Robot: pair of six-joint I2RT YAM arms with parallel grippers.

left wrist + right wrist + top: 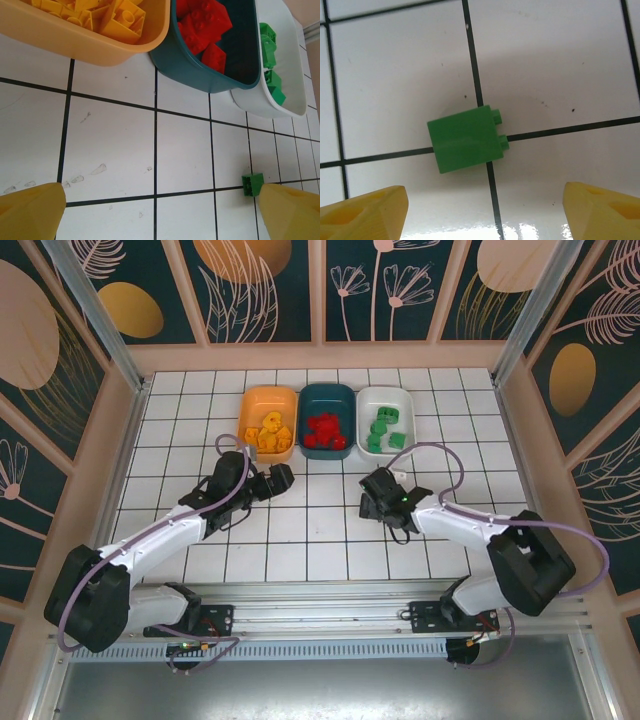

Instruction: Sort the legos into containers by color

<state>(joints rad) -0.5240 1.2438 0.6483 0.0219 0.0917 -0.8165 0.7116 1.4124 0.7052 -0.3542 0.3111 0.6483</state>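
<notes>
One green lego (466, 139) lies on its side on the white tiled table, studs pointing right, across a black grid line. My right gripper (485, 215) hovers over it, open, its yellow fingers (365, 212) wide apart and clear of the brick. The same brick (252, 184) lies well to the right of my left gripper (160, 215), which is open and holds nothing. At the back stand the containers: an orange bowl (248, 420) of yellow legos (270, 430), a teal bowl (327, 392) of red legos (324, 430), and a white bowl (385, 393) of green legos (382, 425).
Both arms reach toward the table's middle, the left gripper (287, 477) and right gripper (370, 492) a few tiles apart, just in front of the bowls. Beige walls (130, 420) fence the table on three sides.
</notes>
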